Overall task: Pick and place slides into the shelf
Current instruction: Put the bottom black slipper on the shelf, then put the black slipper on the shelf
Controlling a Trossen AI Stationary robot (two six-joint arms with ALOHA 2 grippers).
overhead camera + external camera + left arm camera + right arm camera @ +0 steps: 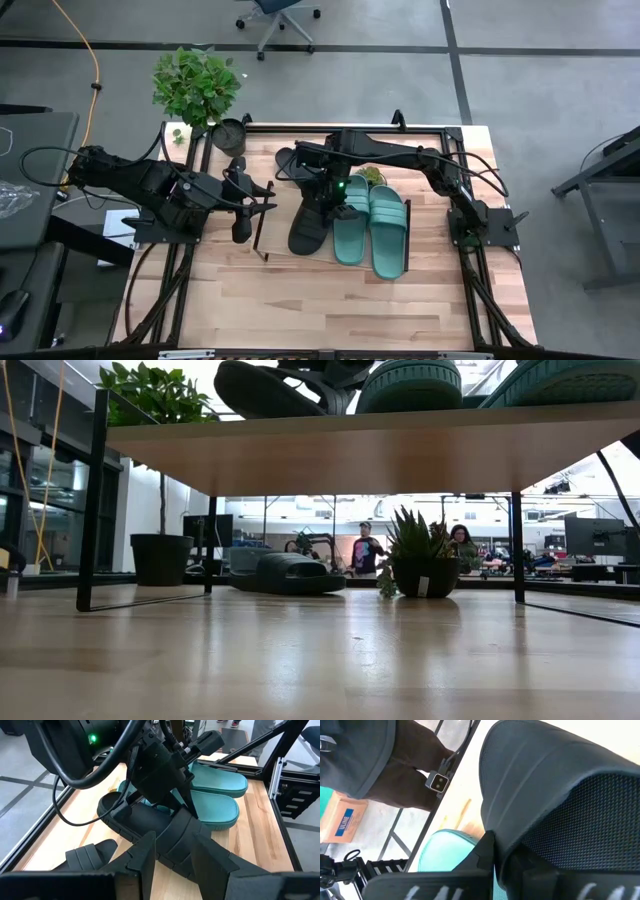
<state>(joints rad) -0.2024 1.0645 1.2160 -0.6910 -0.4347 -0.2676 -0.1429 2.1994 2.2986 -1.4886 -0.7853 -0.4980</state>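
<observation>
I see right gripper (pixel 322 198) clamped on black slide (pixel 308 226) at shelf (pixel 420 262) top, beside two teal slides (pixel 371 226) lying side by side. Second black slide (pixel 286 573) sits on table under shelf, near far edge. Left gripper (pixel 262 197) hovers just off shelf's left edge, fingers apart, empty. I judge slide light, rubbery, flexes under squeeze; strap or sole edge is best hold.

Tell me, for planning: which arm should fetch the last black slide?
Probably left. The left gripper is open near the loose black slide; the right gripper grips the other black slide.
</observation>
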